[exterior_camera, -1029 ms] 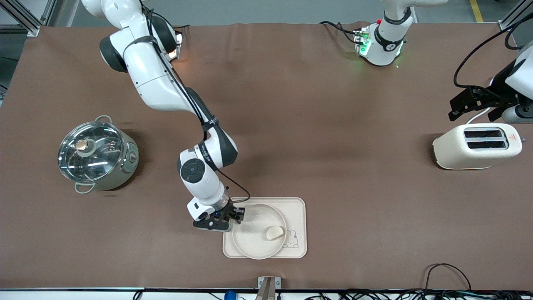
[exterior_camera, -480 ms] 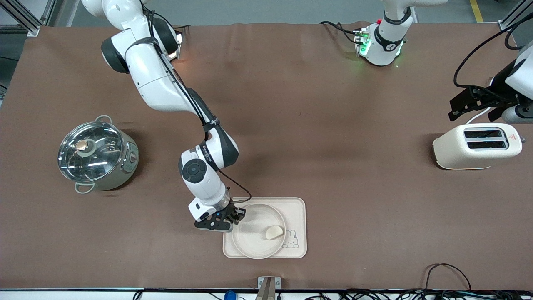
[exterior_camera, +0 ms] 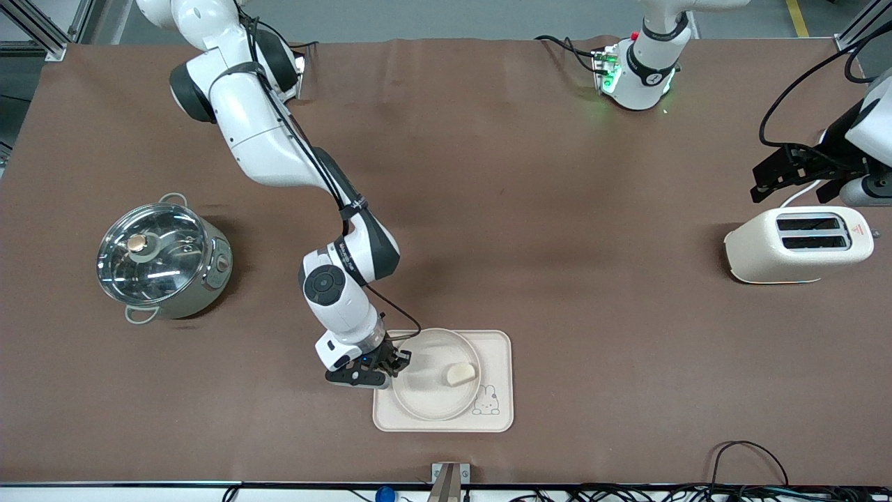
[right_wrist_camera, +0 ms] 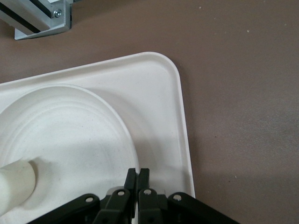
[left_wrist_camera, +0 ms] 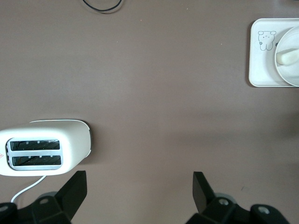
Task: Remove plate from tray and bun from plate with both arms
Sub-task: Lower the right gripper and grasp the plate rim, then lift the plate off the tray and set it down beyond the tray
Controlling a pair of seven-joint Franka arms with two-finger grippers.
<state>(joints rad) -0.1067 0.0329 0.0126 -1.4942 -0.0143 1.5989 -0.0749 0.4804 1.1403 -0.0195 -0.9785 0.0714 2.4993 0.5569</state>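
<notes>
The round cream plate (exterior_camera: 425,397) is over the rectangular rabbit tray (exterior_camera: 498,348), near the front camera. The pale half-moon bun (exterior_camera: 460,374) lies on the plate, toward its left-arm side. My right gripper (exterior_camera: 398,364) is shut on the plate's rim at the side toward the right arm. The right wrist view shows its fingers (right_wrist_camera: 138,173) pinched on the rim of the plate (right_wrist_camera: 70,135), with the bun (right_wrist_camera: 14,186) at the frame's edge. My left gripper (exterior_camera: 791,185) is open and empty, waiting over the table beside the toaster (exterior_camera: 798,244).
A steel pot with a glass lid (exterior_camera: 162,259) stands toward the right arm's end. The cream toaster (left_wrist_camera: 44,147) stands at the left arm's end. The left wrist view also shows the tray (left_wrist_camera: 261,60) and plate (left_wrist_camera: 292,65). Cables lie along the near edge.
The plate with the bun on it has shifted over the tray, away from the front camera, in my right gripper's hold. The left arm has not moved.
</notes>
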